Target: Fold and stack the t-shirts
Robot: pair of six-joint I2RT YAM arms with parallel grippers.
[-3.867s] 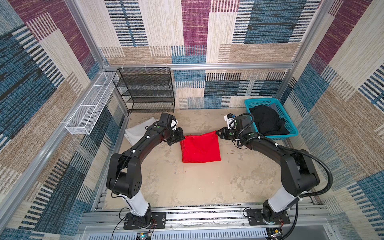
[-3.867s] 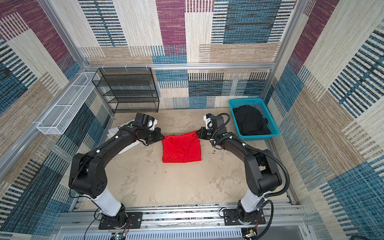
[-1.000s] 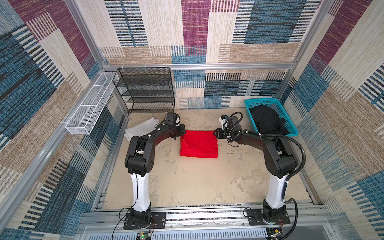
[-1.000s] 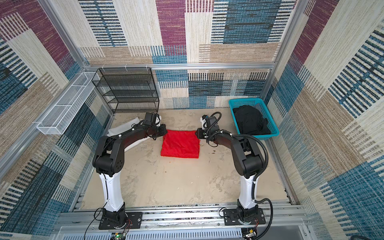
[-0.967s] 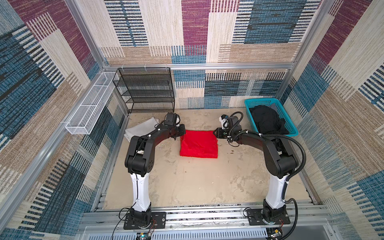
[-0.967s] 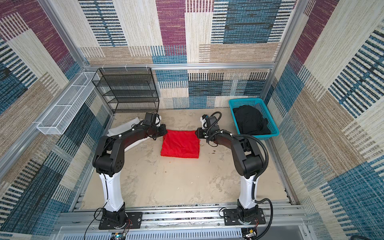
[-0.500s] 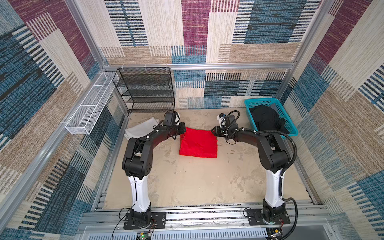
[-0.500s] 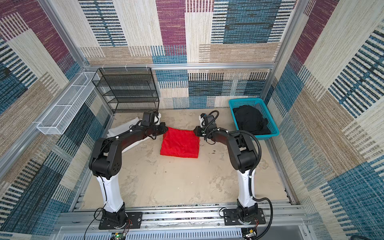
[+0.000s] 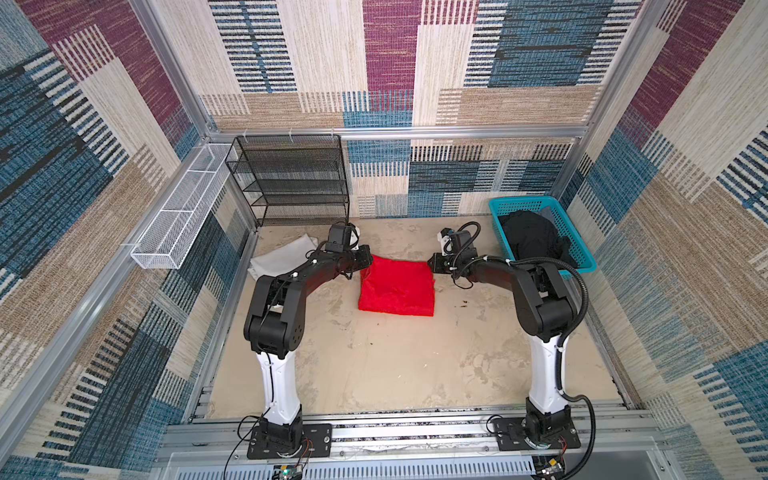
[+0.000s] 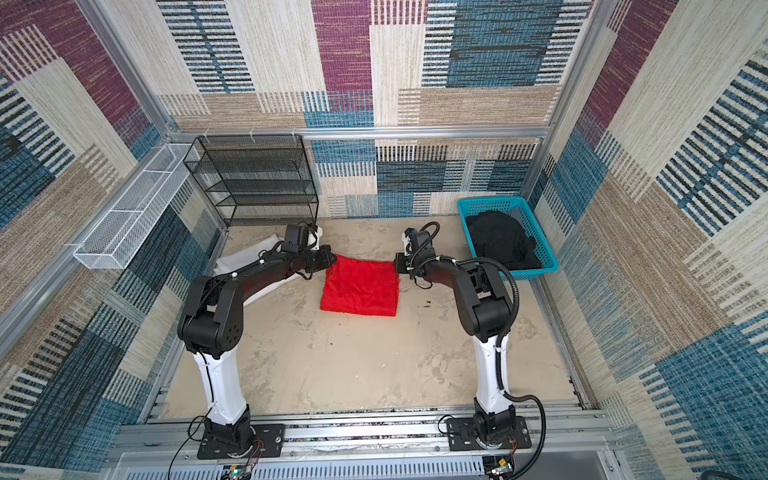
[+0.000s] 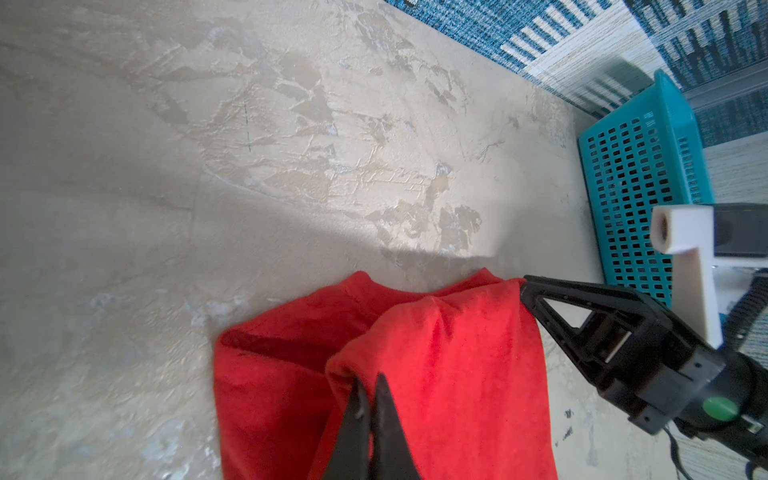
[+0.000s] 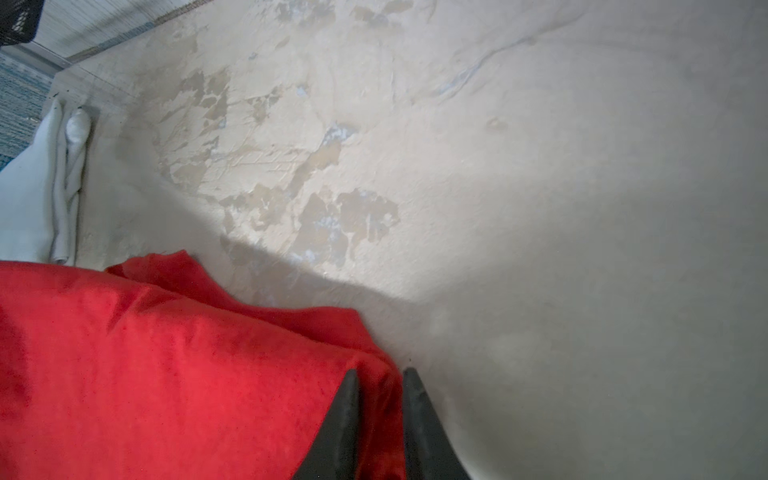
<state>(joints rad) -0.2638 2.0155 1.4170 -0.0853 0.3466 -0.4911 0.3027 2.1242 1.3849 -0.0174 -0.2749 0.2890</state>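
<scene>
Red shirt: bright plain red, no print. White shirt: plain white. Black shirt: plain black. Basket: teal, grid of small holes. Shelf rack: black mesh. Wire tray: white mesh. Table: pale beige, mottled, darker tan patches, few dark specks. Walls: woven patchwork of blue, maroon, tan and cream blocks, many striped. Arms: black, white lower links. Frame: silver.

I can't read any txt, labels, brand names or nos. in any view; nothing legible on red t-shirt or teal basket.
</scene>
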